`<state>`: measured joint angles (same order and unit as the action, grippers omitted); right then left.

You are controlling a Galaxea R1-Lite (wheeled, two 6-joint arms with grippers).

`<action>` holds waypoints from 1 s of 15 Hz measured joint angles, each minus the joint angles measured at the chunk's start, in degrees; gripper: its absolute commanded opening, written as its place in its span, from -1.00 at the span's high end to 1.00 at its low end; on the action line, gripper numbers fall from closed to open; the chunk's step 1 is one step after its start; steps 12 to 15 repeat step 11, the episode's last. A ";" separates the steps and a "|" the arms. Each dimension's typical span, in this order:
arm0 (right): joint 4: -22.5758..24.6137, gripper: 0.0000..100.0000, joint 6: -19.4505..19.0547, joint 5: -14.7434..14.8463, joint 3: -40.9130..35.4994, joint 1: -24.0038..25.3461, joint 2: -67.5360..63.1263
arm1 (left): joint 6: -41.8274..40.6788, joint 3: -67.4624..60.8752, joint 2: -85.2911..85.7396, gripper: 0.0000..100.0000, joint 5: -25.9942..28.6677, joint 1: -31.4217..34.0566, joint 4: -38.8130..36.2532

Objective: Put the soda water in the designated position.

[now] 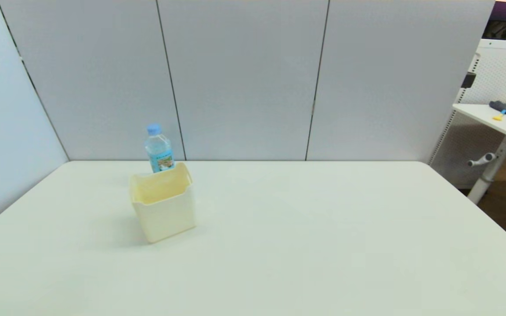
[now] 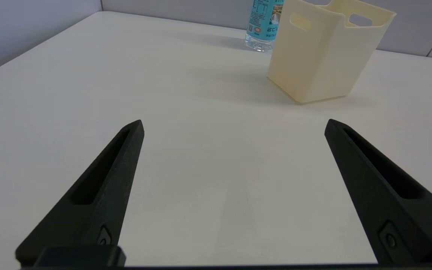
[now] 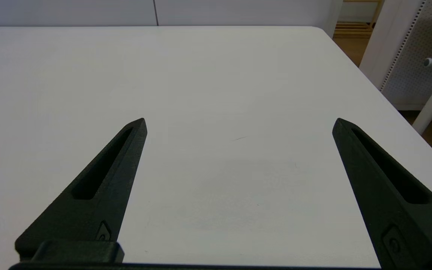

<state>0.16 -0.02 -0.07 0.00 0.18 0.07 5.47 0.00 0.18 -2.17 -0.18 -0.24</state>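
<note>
Head view: soda water (image 1: pixel 159 149) upright, cap up, just behind the cream bin (image 1: pixel 163 202) on the white table (image 1: pixel 305 237), no arm visible; left wrist view: left gripper (image 2: pixel 234 125) spread wide, empty, blue label print illegible; right wrist view: right gripper (image 3: pixel 239 123) likewise wide, empty.

One bottle (image 1: pixel 159 149), clear with a blue cap and blue label, upright toward the far left corner of the table (image 1: pixel 305 237). One cream bin (image 1: pixel 163 202), open top, just in front of the bottle. Two grippers, one per wrist view: left gripper (image 2: pixel 234 125) and right gripper (image 3: pixel 239 123), each with two black fingers spread wide.
</note>
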 measured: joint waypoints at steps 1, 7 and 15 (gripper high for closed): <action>-0.02 -1.00 -0.02 -0.02 0.00 0.00 0.00 | 0.01 0.00 0.00 -1.00 0.02 0.00 0.00; -0.06 -1.00 -0.60 -0.09 0.00 -0.02 0.00 | 0.00 0.00 0.00 -1.00 0.02 0.02 0.00; -0.02 -1.00 -0.07 0.00 0.00 -0.02 0.00 | 0.01 0.00 -0.02 -1.00 0.00 0.02 0.02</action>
